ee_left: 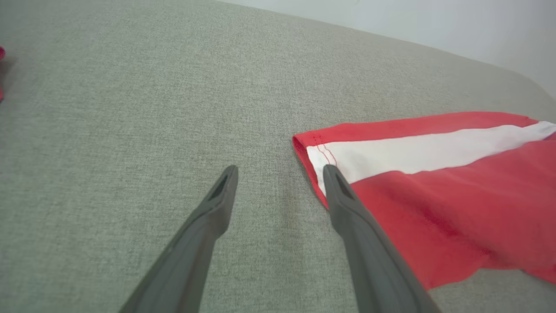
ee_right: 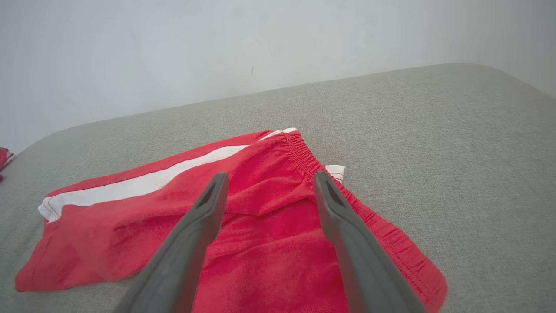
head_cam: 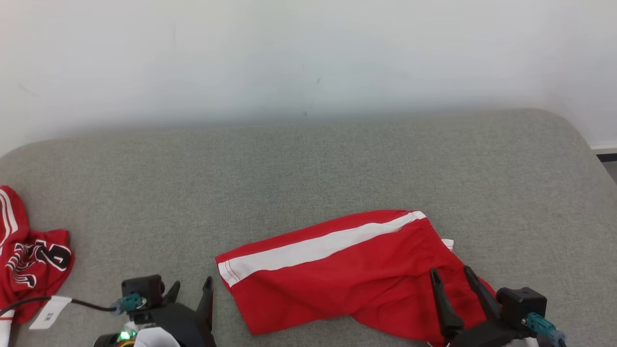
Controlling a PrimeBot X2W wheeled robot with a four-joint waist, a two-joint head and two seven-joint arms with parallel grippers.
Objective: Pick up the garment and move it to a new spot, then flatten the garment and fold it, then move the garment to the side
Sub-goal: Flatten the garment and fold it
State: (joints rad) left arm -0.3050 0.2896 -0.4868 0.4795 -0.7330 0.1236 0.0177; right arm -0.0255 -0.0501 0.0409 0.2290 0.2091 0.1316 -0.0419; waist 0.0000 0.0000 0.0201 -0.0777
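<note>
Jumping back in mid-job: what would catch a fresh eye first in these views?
The red shorts with a white side stripe dominate, lying on the grey padded surface right of centre in the head view. The left gripper stands open beside the hem end, the right gripper open over the waistband end. A crumpled red jersey with black lettering sits at the far left edge.

- A large black figure edged in white, seemingly a 6, is printed on the crumpled red jersey.
- Further black-and-white lettering beside it is folded and cannot be read.
- Small dark marks are carried by a white tag, too small to be read.
</note>
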